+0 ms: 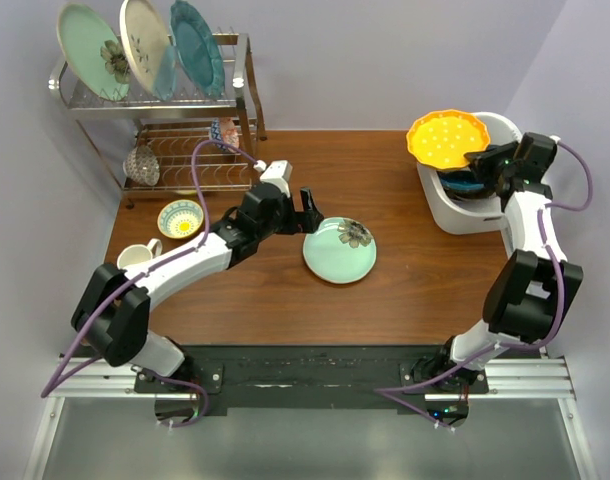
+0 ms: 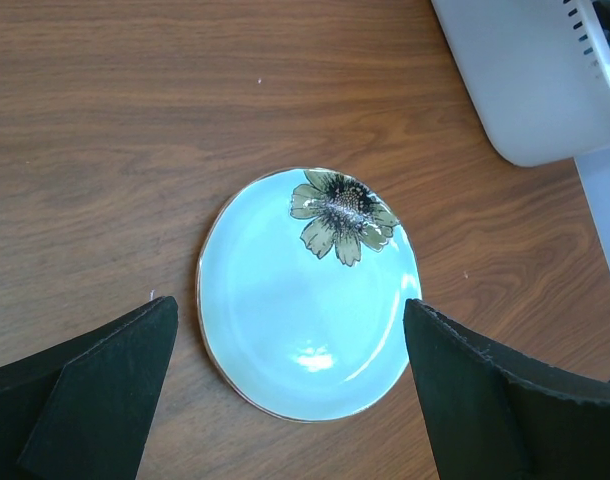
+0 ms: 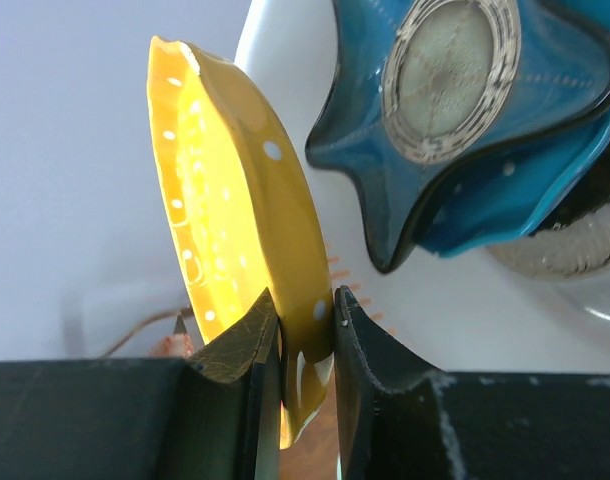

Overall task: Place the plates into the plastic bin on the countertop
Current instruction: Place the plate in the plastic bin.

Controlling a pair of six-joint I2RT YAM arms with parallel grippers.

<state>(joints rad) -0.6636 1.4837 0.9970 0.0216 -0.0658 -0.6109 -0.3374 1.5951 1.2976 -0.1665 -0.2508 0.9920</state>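
My right gripper (image 1: 477,157) is shut on the rim of a yellow scalloped plate (image 1: 447,138), holding it above the white plastic bin (image 1: 453,212) at the back right. In the right wrist view the fingers (image 3: 255,340) pinch the yellow plate (image 3: 235,200) edge-on. Beside it, a blue star-shaped plate (image 3: 465,170) lies in the bin (image 3: 485,310) over a patterned plate (image 3: 575,240). A pale aqua plate with a flower (image 1: 337,252) lies flat at mid-table. My left gripper (image 1: 313,205) hovers open at its left edge; its fingertips are high above the table, not touching the plate (image 2: 305,310).
A chrome wire rack (image 1: 155,110) with three large upright plates stands at the back left. A small patterned bowl (image 1: 180,216) and a cream mug (image 1: 135,257) sit on the left of the table. The bin's corner (image 2: 525,80) shows beyond the aqua plate.
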